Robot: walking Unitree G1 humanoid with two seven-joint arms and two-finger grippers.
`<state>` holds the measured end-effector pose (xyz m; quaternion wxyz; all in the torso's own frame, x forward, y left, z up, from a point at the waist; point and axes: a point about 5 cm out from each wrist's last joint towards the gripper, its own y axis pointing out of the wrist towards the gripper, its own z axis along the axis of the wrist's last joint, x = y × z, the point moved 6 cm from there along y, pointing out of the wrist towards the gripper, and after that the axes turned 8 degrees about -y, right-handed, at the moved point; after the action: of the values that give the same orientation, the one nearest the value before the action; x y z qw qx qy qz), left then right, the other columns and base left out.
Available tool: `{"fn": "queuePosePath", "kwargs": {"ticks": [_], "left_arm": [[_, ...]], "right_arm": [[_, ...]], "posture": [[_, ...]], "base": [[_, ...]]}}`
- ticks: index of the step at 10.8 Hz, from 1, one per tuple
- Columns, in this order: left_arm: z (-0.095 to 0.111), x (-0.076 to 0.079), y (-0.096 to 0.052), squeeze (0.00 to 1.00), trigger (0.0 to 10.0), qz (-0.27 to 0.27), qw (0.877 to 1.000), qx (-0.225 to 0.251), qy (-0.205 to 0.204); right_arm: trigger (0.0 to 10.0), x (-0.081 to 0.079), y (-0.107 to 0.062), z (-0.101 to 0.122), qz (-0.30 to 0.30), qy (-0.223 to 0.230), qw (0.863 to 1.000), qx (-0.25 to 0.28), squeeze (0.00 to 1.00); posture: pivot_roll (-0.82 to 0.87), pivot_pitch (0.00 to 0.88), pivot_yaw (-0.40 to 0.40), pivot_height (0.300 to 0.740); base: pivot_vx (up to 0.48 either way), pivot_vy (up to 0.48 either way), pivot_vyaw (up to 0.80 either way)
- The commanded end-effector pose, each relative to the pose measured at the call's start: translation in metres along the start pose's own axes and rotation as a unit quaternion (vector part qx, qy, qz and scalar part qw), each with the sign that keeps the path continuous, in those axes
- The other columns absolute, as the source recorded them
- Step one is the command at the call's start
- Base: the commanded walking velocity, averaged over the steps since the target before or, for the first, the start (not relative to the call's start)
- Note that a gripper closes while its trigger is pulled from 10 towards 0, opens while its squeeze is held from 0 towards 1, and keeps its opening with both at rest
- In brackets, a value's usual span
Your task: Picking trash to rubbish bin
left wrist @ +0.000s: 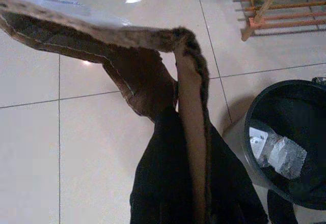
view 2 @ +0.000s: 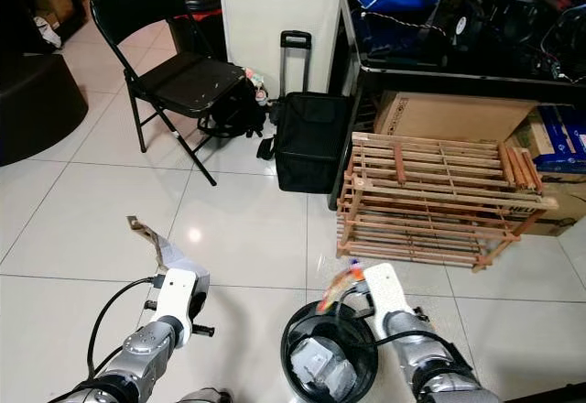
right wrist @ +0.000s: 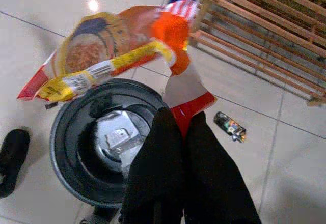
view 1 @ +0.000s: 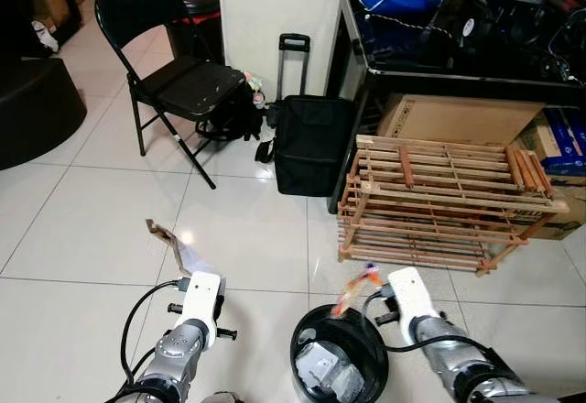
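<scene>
Bin: round black plastic rubbish bin (view 1: pixel 307 353), on the tiled floor between the arms, clear trash inside.
Right gripper (right wrist: pixel 175 124): fingers clamped on an orange-and-yellow snack wrapper (right wrist: pixel 109 48), held over the bin's rim, seemingly for dropping.
Left gripper (left wrist: pixel 175 132): pinching a brown cardboard strip (left wrist: pixel 127 66), beside the bin, apparently waiting its turn.
Nearby: wooden slatted rack (view 1: pixel 439 201).

Random stuff along the wall

Black metal folding chair (view 1: pixel 174 64), black wheeled trolley bag (view 1: pixel 309 142) beside it, slatted wooden rack (view 1: pixel 439 203) standing on white tiled floor (view 1: pixel 92 229), cardboard boxes (view 1: pixel 458 119) behind.
</scene>
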<state>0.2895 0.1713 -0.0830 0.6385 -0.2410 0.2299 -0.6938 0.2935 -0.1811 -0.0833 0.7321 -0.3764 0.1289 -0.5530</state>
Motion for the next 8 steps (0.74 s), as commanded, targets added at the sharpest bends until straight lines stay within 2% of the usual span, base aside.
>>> {"fn": "queuePosePath", "kwargs": {"ticks": [1, 3, 8], "left_arm": [[-0.001, 0.002, -0.001, 0.00, 10.0, -0.009, 1.000, -0.001, 0.010], [0.000, 0.002, 0.000, 0.00, 10.0, -0.012, 1.000, 0.000, 0.012], [0.000, 0.002, 0.000, 0.00, 10.0, -0.013, 1.000, -0.002, 0.013]], "right_arm": [[10.0, 0.004, -0.003, -0.012, -0.008, 0.008, 1.000, -0.018, 0.00], [10.0, 0.005, -0.005, -0.024, -0.015, 0.013, 0.999, -0.034, 0.00], [10.0, -0.007, -0.014, -0.057, -0.011, 0.029, 0.997, -0.070, 0.00]], "posture": [[0.12, 0.050, -0.051, 0.740], [0.12, 0.048, -0.047, 0.740], [0.11, 0.055, -0.043, 0.740]], "base": [[0.000, 0.000, 0.00], [0.000, 0.000, 0.00], [0.000, 0.000, 0.00]]}}
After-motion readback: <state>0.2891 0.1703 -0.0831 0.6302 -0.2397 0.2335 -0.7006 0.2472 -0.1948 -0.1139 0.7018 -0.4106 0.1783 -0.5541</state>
